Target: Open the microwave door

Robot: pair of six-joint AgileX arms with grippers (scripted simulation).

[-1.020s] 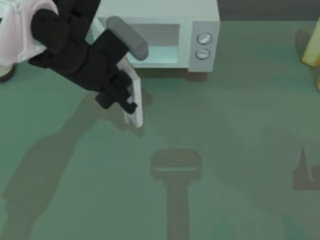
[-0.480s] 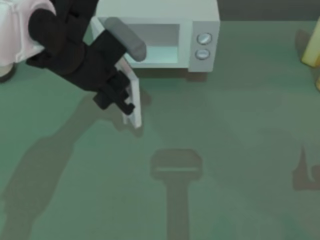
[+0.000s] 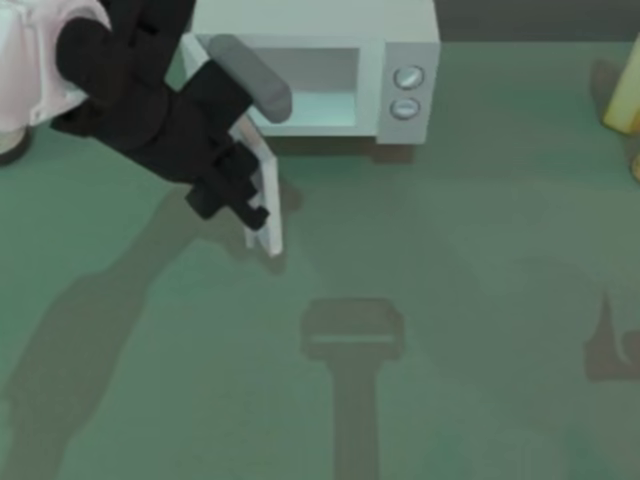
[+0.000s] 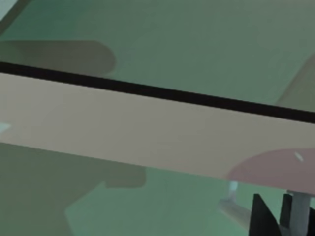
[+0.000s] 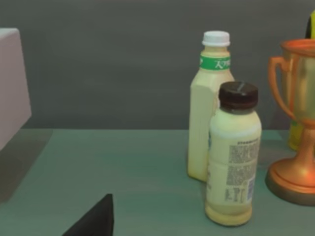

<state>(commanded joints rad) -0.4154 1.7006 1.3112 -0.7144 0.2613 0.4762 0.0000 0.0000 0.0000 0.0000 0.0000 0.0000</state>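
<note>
The microwave (image 3: 400,45) stands at the back centre, its teal inside (image 3: 320,105) showing. The microwave door (image 3: 271,205) is swung out toward the table's front, nearly square to the oven. My left gripper (image 3: 252,207) is at the door's free edge, shut on the thin handle. In the left wrist view the door (image 4: 147,128) crosses as a broad pale band, and the dark fingers (image 4: 266,219) clamp the grey handle (image 4: 300,211). My right arm is parked out of the top view; only one dark fingertip (image 5: 97,219) shows in its wrist view.
Two round knobs (image 3: 407,77) sit on the oven's right panel. A yellow object (image 3: 622,100) stands at the table's right edge. The right wrist view shows a tall milk bottle (image 5: 209,118), a shorter brown-capped bottle (image 5: 234,157) and a copper trophy (image 5: 295,123).
The door has swung a little further open, its free end shifting slightly left with my left gripper. The right arm has not moved.
</note>
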